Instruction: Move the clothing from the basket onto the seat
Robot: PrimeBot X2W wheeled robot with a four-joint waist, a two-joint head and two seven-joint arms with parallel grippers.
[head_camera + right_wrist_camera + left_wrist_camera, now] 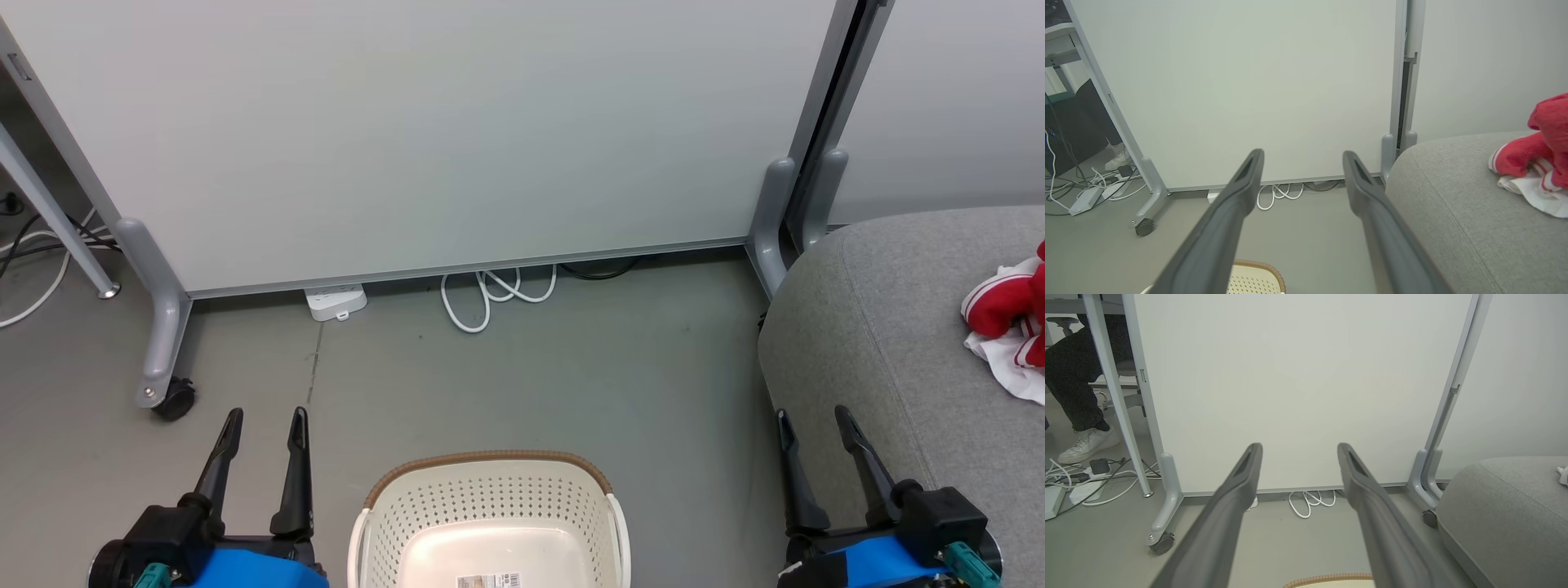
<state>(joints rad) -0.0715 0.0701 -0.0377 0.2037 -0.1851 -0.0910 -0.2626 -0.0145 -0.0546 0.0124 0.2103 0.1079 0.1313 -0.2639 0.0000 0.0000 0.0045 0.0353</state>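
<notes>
The cream perforated basket (490, 523) with a brown braided rim sits on the floor at the bottom centre; its visible inside holds only a label. Red clothing with white trim (1012, 322) lies bunched on the grey seat (882, 343) at the right edge, also seen as clothing (1535, 163) on the seat (1453, 212). My left gripper (265, 418) is open, left of the basket, nothing between its fingers. My right gripper (812, 416) is open at the seat's near-left corner. In the left wrist view the left gripper (1298, 447) points at the partition; the right gripper (1302, 154) does likewise.
A white wheeled partition (424, 139) stands across the back, with grey legs and a caster (173, 398). A white power strip (335, 302) and coiled cable (494, 296) lie beneath it. A person's leg and white shoe (1084, 443) show behind a desk leg, among cables.
</notes>
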